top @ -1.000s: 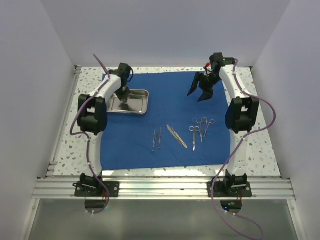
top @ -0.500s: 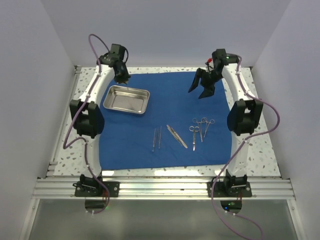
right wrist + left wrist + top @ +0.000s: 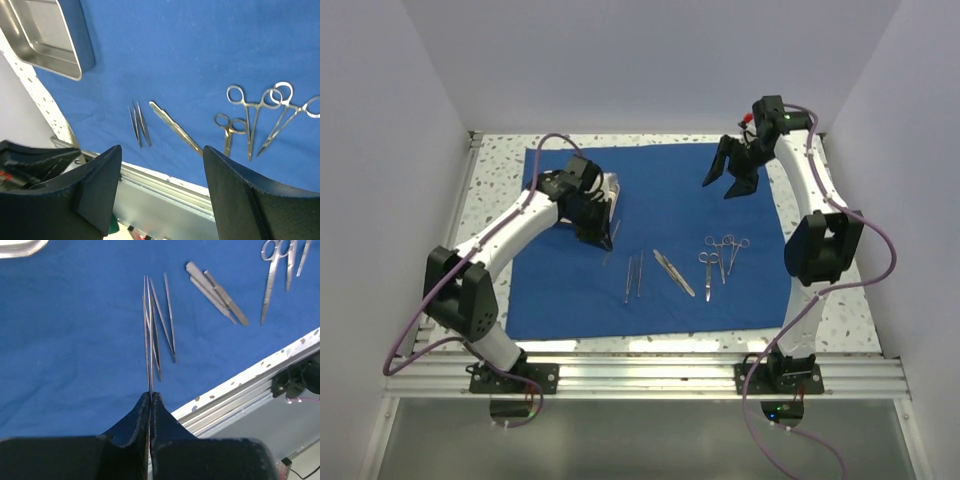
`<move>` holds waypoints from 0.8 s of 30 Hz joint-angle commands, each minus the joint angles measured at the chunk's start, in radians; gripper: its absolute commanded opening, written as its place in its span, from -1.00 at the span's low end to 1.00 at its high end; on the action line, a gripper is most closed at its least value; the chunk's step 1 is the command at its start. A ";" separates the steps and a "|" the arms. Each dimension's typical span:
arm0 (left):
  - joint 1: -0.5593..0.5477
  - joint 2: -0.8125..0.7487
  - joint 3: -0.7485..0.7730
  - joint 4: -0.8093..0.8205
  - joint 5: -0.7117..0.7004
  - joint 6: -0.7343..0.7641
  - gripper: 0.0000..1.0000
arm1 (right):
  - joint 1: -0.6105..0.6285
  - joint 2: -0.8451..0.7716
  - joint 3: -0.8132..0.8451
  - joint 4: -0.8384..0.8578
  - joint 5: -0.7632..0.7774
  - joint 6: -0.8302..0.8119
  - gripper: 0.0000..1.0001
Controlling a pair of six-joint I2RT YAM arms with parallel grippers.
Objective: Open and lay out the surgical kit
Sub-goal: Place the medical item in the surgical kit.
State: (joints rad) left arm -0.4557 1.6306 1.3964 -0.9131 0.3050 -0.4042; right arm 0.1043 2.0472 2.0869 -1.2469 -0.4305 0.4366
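Pinched in left claw (image 3: pixel 150 395), slim silver instrument (image 3: pixel 148 315), above blue cloth (image 3: pixel 70 340)

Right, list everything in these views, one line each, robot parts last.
royal-blue cloth wrap: one, blue, spread flat across the table.
shiny rectangular steel tray: one, silver, on the cloth's far left, partly behind the left arm.
fine pointed tweezers: two, silver, side by side on the cloth's near middle.
broad flat steel tweezers: one, silver, slanted, right of the fine pair.
ring-handled instruments: three, silver, further right.
slim silver instrument: one, silver, held above the cloth; type unclear.
speckled white table: one, under the cloth.
left gripper: black, shut on the slim silver instrument.
right gripper: black, open, empty, above the cloth's far right.
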 commanded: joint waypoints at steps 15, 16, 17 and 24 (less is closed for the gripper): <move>-0.115 0.004 -0.272 0.220 -0.116 -0.208 -1.00 | -0.003 -0.254 -0.180 -0.003 0.073 -0.016 0.40; -0.115 0.012 -0.275 0.230 -0.101 -0.217 -1.00 | -0.002 -0.254 -0.180 -0.003 0.073 -0.016 0.40; -0.121 0.020 -0.278 0.244 -0.078 -0.228 -1.00 | -0.002 -0.262 -0.191 -0.002 0.073 -0.015 0.40; -0.158 0.107 -0.260 0.224 -0.079 -0.275 -0.94 | -0.003 -0.272 -0.194 -0.005 0.093 -0.024 0.40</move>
State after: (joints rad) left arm -0.6025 1.7081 1.1229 -0.6971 0.2237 -0.6384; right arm 0.1043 1.8240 1.8912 -1.2488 -0.3542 0.4286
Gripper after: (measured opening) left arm 0.017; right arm 0.702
